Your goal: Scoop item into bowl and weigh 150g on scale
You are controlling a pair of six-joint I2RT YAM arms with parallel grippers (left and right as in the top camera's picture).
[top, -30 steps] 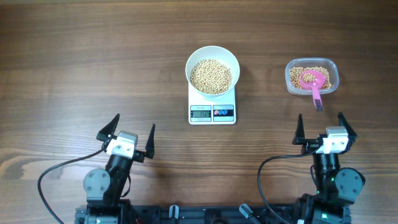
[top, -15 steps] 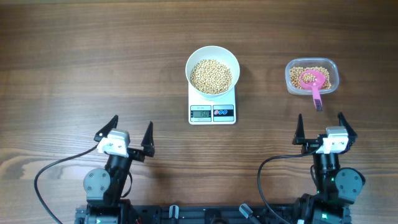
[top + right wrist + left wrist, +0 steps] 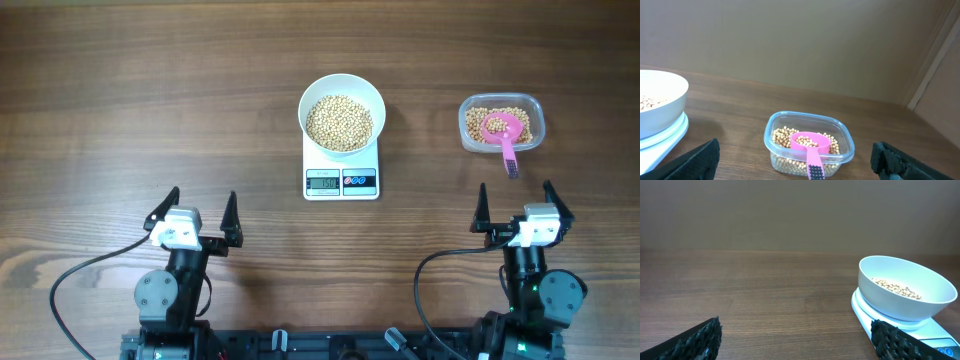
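Black-fingered and spread wide on nothing, the left gripper (image 3: 197,205) and right gripper (image 3: 515,195) hover nearest above the wooden table (image 3: 120,90), beyond them the scale (image 3: 341,180) carrying the bowl (image 3: 305,105) of beans (image 3: 339,123), with a pink scoop (image 3: 497,128) lying in the clear tub (image 3: 465,125) off to its right.

The round white bowl (image 3: 342,85) stands upright, holding a layer of tan beans (image 3: 340,123). It sits on the flat white scale (image 3: 342,182), mid-table, display toward the near edge.

Dark wood-grain table (image 3: 120,90), plain beige wall (image 3: 790,210) behind, soft even light
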